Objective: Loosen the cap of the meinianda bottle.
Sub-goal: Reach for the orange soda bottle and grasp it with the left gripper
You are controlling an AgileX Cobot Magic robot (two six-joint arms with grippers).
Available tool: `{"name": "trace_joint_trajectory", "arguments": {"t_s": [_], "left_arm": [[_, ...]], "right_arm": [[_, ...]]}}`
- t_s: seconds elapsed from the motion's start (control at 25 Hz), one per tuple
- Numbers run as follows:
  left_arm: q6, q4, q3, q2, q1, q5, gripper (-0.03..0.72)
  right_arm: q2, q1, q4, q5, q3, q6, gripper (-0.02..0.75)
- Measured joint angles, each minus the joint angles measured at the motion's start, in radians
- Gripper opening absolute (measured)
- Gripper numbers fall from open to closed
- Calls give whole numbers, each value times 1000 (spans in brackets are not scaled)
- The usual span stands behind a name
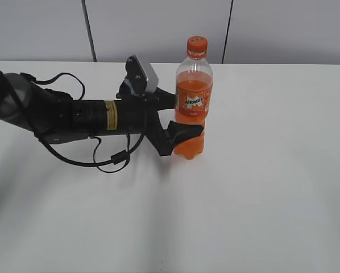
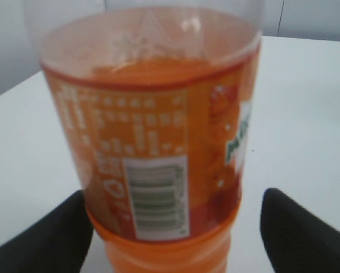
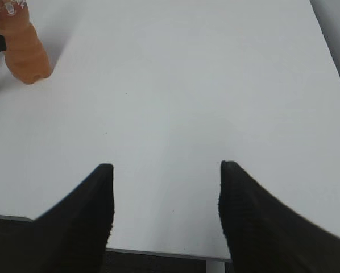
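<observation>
Standing upright between the spread fingers of the left gripper [image 1: 188, 116], the meinianda bottle [image 1: 193, 102] keeps its cap [image 1: 197, 45] on; whether the fingers touch it is unclear.

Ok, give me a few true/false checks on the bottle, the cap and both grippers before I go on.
1. The meinianda bottle stands upright on the table. True.
2. The cap is off. False: it sits on the neck.
3. The left gripper brackets the bottle's lower body. True.
4. The right gripper holds the cap. False: it is open over bare table, away from the bottle.
5. The bottle is empty. False: orange drink fills most of it.
</observation>
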State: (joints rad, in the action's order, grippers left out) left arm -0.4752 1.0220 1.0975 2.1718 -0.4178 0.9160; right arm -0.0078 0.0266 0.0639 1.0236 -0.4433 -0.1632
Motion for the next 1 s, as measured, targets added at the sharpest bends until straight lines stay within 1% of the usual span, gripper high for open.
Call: {"name": "trace_joint_trajectory", "arguments": {"t_s": [0.16,0.36,0.48,0.68,1.0], "left_arm": [[-5,-4,50,27,-9,-1,552],[-10,-5,74,52,-25,-7,550],[-12,-10,74,54,-27,-8,522],[-12,-20,75,54,-27,-8,422],[-13,-20,75,55,-27,-8,418]], "right_arm": [[0,0,0,0,0,0,442],[0,0,0,0,0,0,442],[0,0,0,0,0,0,442],[0,0,0,0,0,0,442],[0,0,0,4,-6,0,442]]}}
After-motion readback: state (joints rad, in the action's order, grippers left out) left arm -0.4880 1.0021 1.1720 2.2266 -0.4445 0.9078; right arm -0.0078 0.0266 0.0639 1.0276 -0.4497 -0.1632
